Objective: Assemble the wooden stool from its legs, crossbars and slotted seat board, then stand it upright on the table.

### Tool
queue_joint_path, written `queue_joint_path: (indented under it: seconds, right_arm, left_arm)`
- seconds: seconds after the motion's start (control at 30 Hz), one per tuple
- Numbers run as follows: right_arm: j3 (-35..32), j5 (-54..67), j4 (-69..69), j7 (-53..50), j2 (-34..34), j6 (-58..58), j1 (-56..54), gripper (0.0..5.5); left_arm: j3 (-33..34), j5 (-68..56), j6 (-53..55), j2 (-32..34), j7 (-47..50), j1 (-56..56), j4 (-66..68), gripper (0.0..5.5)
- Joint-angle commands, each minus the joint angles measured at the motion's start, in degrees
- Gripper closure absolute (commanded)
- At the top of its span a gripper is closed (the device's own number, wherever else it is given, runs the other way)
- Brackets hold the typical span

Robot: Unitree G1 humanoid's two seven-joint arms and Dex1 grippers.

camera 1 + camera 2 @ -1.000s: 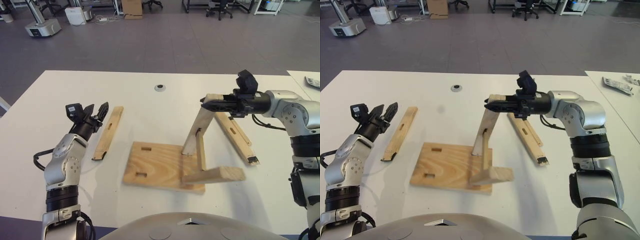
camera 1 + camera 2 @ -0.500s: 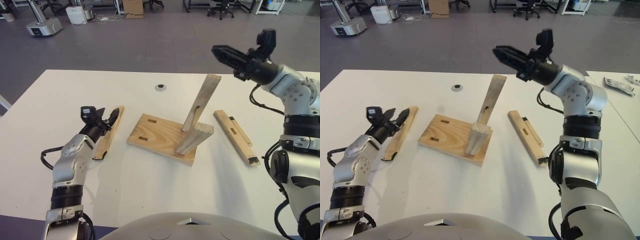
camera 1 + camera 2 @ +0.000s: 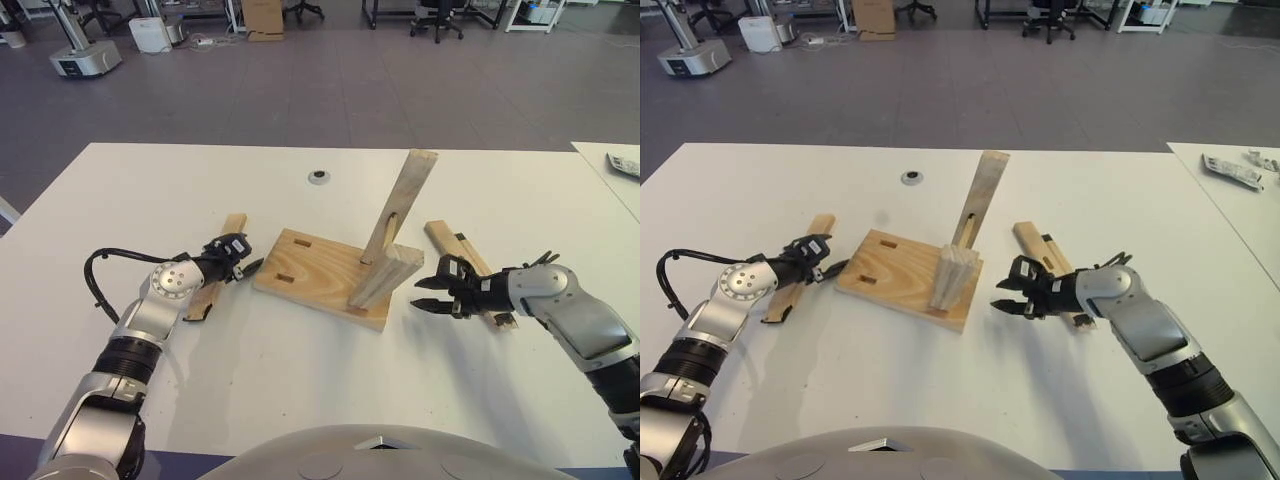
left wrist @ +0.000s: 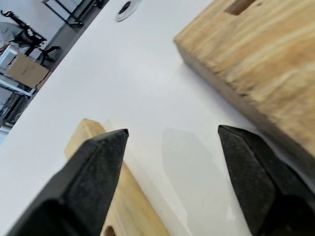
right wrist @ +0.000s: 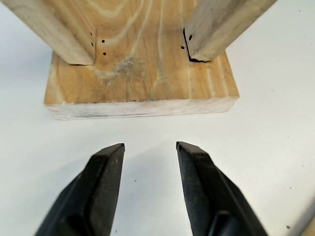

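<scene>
One seat board (image 3: pixel 310 270), two standing pieces (image 3: pixel 400 205), two loose pieces (image 3: pixel 445 245).

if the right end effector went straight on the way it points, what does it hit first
Most likely the edge of the seat board, under the two legs set in it; only bare table lies between it and the open right end effector.

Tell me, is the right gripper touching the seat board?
Apart. The right wrist view shows a strip of bare table between the open right gripper and the seat board edge.
</scene>
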Motion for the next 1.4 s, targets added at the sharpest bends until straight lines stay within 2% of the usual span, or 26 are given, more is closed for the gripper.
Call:
queue_joint_path:
  seconds: [0.03, 0.2, 0.37, 0.5, 0.63, 0.73, 0.8, 0.87, 0.93, 1.07, 1.23, 1.4]
  right_arm:
    - [2.42, -3.06, 1.53, -5.14, 6.03, 0.23, -0.61, 3.54]
    - [3.29, -6.26, 7.36, -8.05, 10.4, -2.61, -1.5, 3.54]
    - [-1.5, -7.92, 15.99, -11.51, 12.23, -7.5, -6.67, 3.54]
    - [-6.06, -8.74, 15.59, -10.61, 7.63, -10.91, -5.68, 3.54]
    - [-7.57, -9.03, 14.53, -4.92, 1.44, -13.03, -1.41, 3.54]
    - [-8.37, -2.92, 3.92, 6.31, -4.9, -12.37, 5.71, 3.54]
    - [-8.34, 0.43, -2.39, 11.25, -7.58, -10.28, 8.37, 3.54]
    - [-7.92, 2.27, -6.48, 12.42, -7.5, -8.31, 9.45, 3.54]
    - [-7.18, 3.37, -8.91, 11.95, -6.18, -6.53, 9.56, 3.54]
    - [-4.88, 2.91, -9.42, 9.85, -3.79, -3.94, 8.46, 3.54]
    - [-2.59, -1.26, -2.91, 5.86, -1.2, -3.8, 4.76, 3.54]
    - [-2.64, -4.58, 6.1, 1.09, 3.73, -5.0, -4.45, 3.54]
  left_arm:
    - [-0.52, -0.64, 2.89, 4.95, -6.83, 5.81, -8.97, 2.12]
    - [2.68, -5.39, 4.43, 10.73, -13.42, 15.6, -24.65, 2.12]
    - [1.66, -11.77, 2.06, 11.25, -18.93, 24.35, -39.5, 2.12]
    - [8.88, -13.08, -5.44, 12.46, -18.08, 20.7, -36.63, 2.12]
    - [15.39, -15.61, -6.46, 16.68, -20.96, 15.8, -30.09, 2.12]
    - [13.61, -7.56, -8.22, 18.53, -18.56, 10.0, -21.63, 2.12]
    - [11.07, -3.16, -10.3, 17.0, -16.47, 8.64, -17.01, 2.12]
    - [6.77, 1.94, -13.52, 14.41, -14.3, 5.77, -10.29, 2.12]
    - [-0.34, 10.09, -19.14, 12.06, -12.94, 1.04, -2.71, 2.12]
    - [-6.25, 12.31, -24.82, 7.12, -12.46, -0.17, 3.95, 2.12]
    - [-7.93, 8.1, -26.32, 5.96, -14.15, 3.96, 0.69, 2.12]
    - [-7.81, 0.75, -18.58, 9.45, -18.24, 13.61, -17.3, 2.12]
